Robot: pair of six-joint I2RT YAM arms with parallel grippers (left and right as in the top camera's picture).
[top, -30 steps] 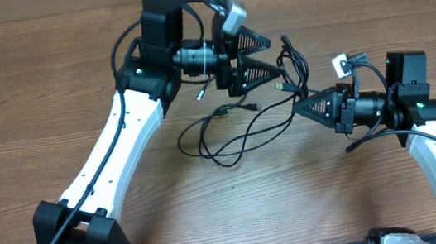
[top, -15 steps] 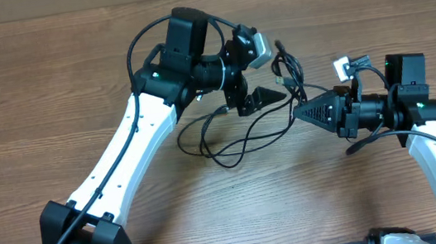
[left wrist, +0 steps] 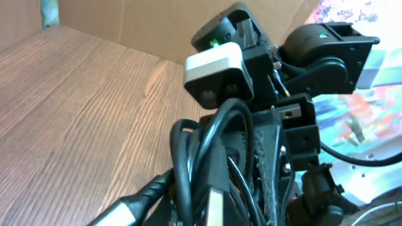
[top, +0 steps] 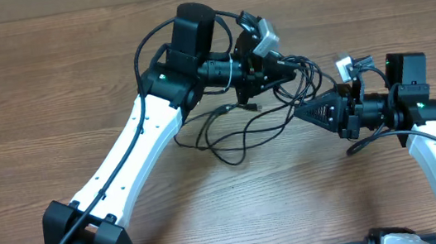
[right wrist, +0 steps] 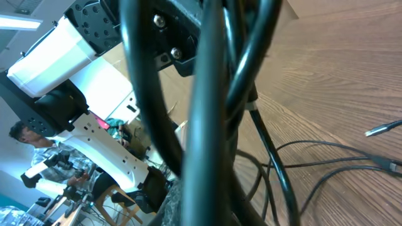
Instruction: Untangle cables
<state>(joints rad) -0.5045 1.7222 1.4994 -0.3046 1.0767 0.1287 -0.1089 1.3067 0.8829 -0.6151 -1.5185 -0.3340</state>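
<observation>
Both claws are clamped shut on the cables [right wrist: 209, 94]: left gripper [top: 284, 66] at twelve o'clock, right gripper [top: 302, 112] at three. Slack loops sprawl crossed at centre, so most of the untangling looks undone.

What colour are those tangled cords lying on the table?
Black. The cables show most clearly in the overhead view.
</observation>
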